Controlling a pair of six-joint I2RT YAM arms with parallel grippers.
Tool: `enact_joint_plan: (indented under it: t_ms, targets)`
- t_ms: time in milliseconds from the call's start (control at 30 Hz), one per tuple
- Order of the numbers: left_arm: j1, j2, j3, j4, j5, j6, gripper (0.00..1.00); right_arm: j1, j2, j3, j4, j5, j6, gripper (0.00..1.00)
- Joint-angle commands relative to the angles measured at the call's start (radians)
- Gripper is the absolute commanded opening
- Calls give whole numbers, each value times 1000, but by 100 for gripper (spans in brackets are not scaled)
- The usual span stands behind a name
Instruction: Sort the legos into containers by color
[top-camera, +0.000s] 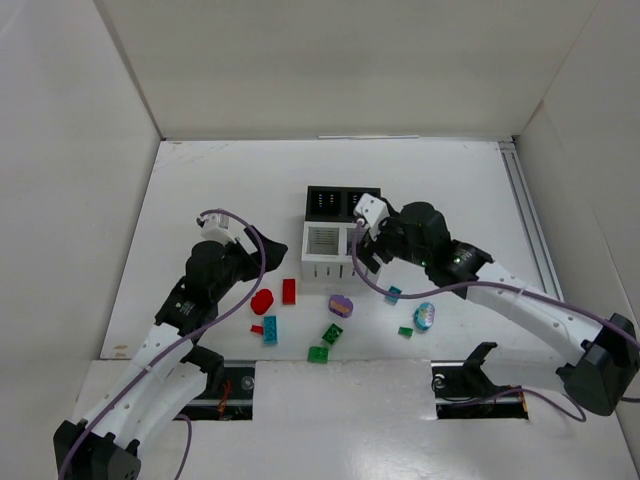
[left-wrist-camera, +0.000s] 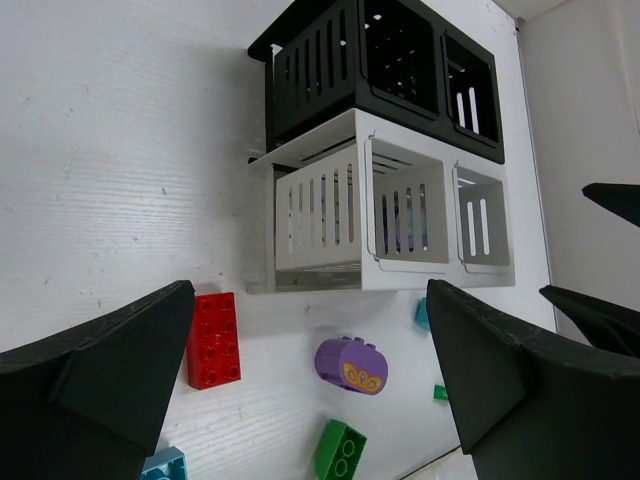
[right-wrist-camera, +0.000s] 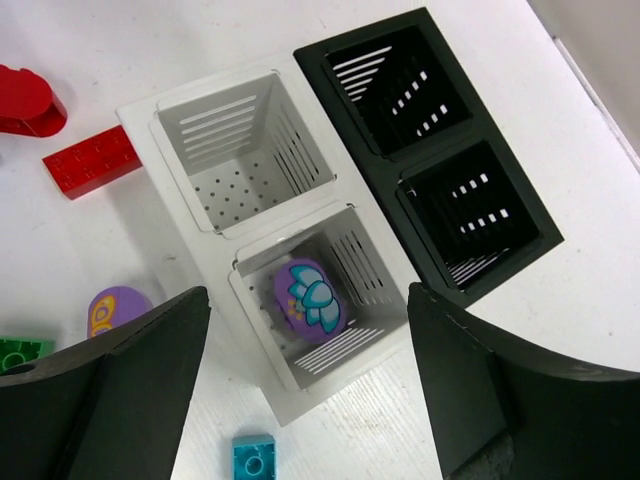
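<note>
The right claw (right-wrist-camera: 305, 395) hangs with its jaws spread, holding nothing, directly above a white bin (right-wrist-camera: 365, 262) where a purple oval (right-wrist-camera: 310, 297) lies free. The black pair (right-wrist-camera: 430, 150) adjoins the white bins. The left claw (left-wrist-camera: 310, 400) gapes wide and empty over the worktop (left-wrist-camera: 120, 150). A red brick (left-wrist-camera: 213, 340), a second purple oval (left-wrist-camera: 352, 365) and a green brick (left-wrist-camera: 340, 450) lie loose below it.

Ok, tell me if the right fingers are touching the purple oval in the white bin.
Apart. The right wrist view shows the purple oval lying in the white bin, with bin wall visible between it and both fingers.
</note>
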Motion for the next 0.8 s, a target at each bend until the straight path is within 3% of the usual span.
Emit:
enact_joint_plan:
  t_ms: [0,133,367,500,633,767]
  targets:
    - [-1,-14,23,16,3,-5,100,8,-64,22,-14,-16,-17,85]
    - [-1,-14,23,16,12,-5,100,32,-101,2,-72,-37,-39,85]
    - [-1,-23,23,16,21,-5,100,200,-121,-107,-135,-37,-18,83]
    - [-1,-23,23,16,21,-14,100,330,-101,-210,-48,84,64,81]
    - [-1,-14,23,6,32,-14,100,339,-37,-302,96,203,179,70]
    - [-1,-14,23,6,32,-14,100,339,64,-339,243,248,226,69]
